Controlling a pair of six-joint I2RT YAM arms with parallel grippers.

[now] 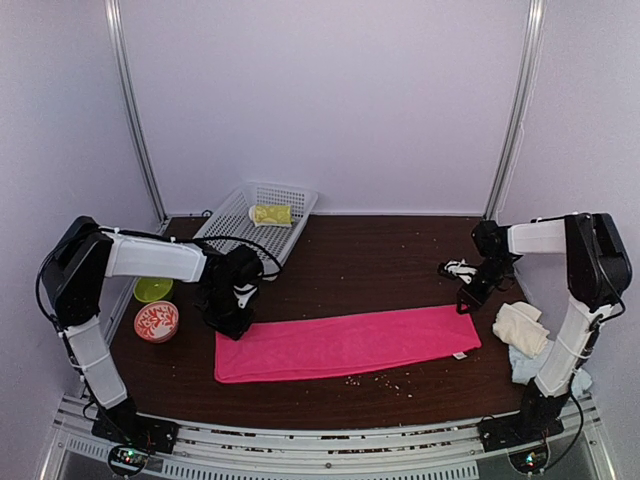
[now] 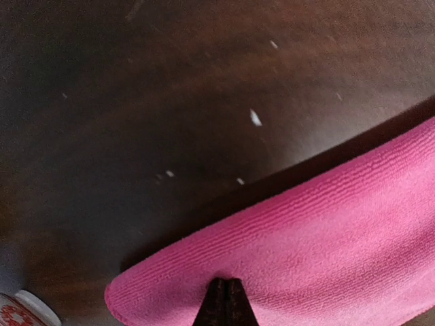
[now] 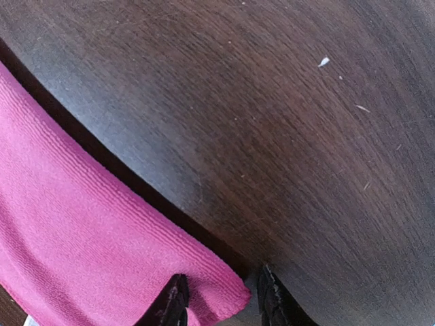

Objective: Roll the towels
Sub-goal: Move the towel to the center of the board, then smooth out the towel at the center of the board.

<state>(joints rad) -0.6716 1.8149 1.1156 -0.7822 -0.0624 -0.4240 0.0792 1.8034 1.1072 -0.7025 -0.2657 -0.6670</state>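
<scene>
A hot-pink towel (image 1: 345, 343) lies folded into a long strip across the dark table (image 1: 380, 260). My left gripper (image 1: 232, 318) is at the strip's far-left corner. In the left wrist view this gripper (image 2: 226, 282) is shut, its tips pinching a pucker of the pink towel (image 2: 326, 238). My right gripper (image 1: 468, 298) is at the far-right corner. In the right wrist view that gripper (image 3: 221, 277) is open and straddles the corner of the pink towel (image 3: 81, 224), one finger over the cloth, the other over bare table. A lime-yellow towel (image 1: 271, 214) lies rolled in the basket.
A white mesh basket (image 1: 232, 215) leans at the back left. A green bowl (image 1: 152, 289) and a red-and-white bowl (image 1: 156, 321) stand left of the left gripper. A cream towel (image 1: 520, 328) and a pale-blue one (image 1: 522, 366) lie crumpled by the right arm. Crumbs dot the table.
</scene>
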